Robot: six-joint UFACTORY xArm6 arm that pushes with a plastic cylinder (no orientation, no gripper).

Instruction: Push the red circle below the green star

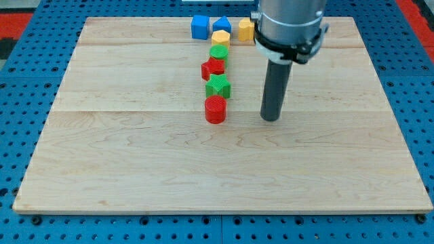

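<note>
The red circle lies on the wooden board just below the green star, touching or nearly touching it. My tip rests on the board to the right of the red circle, about a block and a half's width away, touching no block.
A column of blocks runs up from the green star: a red star, a green circle and a yellow hexagon. At the view's top lie a blue cube, a blue triangular block and a yellow block.
</note>
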